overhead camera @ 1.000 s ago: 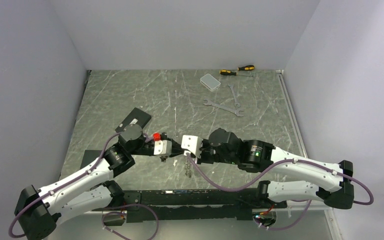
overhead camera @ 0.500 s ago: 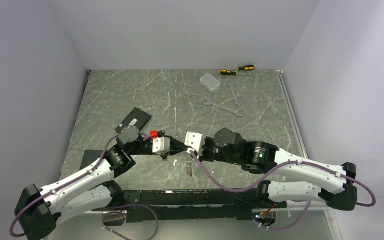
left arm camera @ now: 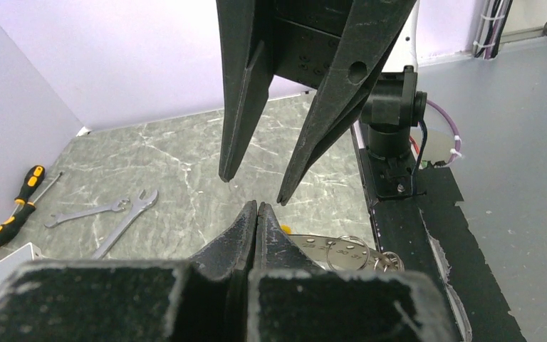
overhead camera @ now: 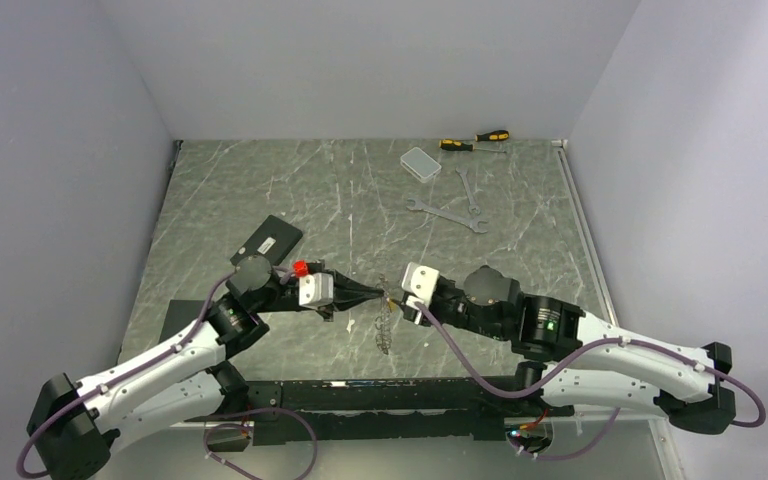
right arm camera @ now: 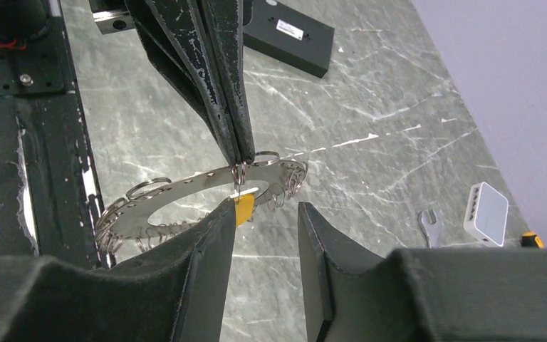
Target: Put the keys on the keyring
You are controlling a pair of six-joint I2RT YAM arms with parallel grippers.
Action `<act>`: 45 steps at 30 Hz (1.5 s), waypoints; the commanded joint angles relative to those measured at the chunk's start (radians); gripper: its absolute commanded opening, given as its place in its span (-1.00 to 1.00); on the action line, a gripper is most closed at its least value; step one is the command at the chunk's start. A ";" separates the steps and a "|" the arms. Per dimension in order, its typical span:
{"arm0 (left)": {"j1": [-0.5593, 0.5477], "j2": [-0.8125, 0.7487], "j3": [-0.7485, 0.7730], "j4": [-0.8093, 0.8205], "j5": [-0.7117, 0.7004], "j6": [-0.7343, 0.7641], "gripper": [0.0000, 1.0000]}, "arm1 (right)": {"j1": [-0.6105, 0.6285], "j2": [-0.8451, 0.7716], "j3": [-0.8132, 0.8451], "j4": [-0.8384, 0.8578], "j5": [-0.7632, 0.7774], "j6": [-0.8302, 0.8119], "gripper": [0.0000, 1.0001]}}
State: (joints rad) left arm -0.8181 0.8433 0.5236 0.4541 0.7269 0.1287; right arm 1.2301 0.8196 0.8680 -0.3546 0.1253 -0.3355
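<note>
The keyring [right arm camera: 185, 191] is a flat silver ring plate with several small split rings round its edge. It hangs from my left gripper [right arm camera: 240, 160], which is shut on one small ring at its rim. A key with a yellow head [right arm camera: 244, 209] dangles under that spot. My right gripper [right arm camera: 265, 208] is open, its left finger just beside the yellow key, touching nothing. In the top view the left gripper [overhead camera: 375, 293] holds the keyring [overhead camera: 386, 325] above the table and the right gripper [overhead camera: 398, 298] faces it. In the left wrist view the left gripper [left arm camera: 256, 206] is shut, with the ring plate [left arm camera: 331, 249] below it.
Two wrenches [overhead camera: 447, 213], two yellow-and-black screwdrivers [overhead camera: 475, 141] and a clear plastic box [overhead camera: 420, 163] lie at the back right. A black box [overhead camera: 267, 240] lies behind the left arm. A black strip [overhead camera: 360, 392] runs along the near table edge.
My right arm has risen a little and its gripper has opened. The left gripper has risen a little with the keyring hanging from it.
</note>
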 commanded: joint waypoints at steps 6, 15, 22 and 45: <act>-0.003 -0.044 0.035 0.086 -0.030 -0.061 -1.00 | 0.000 -0.039 -0.026 0.142 -0.017 0.034 -0.19; -0.004 -0.052 0.031 0.159 -0.042 -0.116 -1.00 | 0.000 -0.016 -0.019 0.174 -0.029 0.024 -0.56; -0.004 -0.047 0.019 0.225 -0.069 -0.174 -1.00 | 0.000 -0.022 -0.020 0.173 -0.035 0.032 -0.58; -0.003 -0.035 -0.014 0.330 -0.171 -0.229 -1.00 | 0.000 -0.054 -0.023 0.136 -0.012 0.047 -0.34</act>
State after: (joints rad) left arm -0.8181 0.8284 0.4992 0.7208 0.5934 -0.0757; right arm 1.2301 0.8017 0.8402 -0.2012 0.0956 -0.2996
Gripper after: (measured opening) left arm 0.013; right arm 0.317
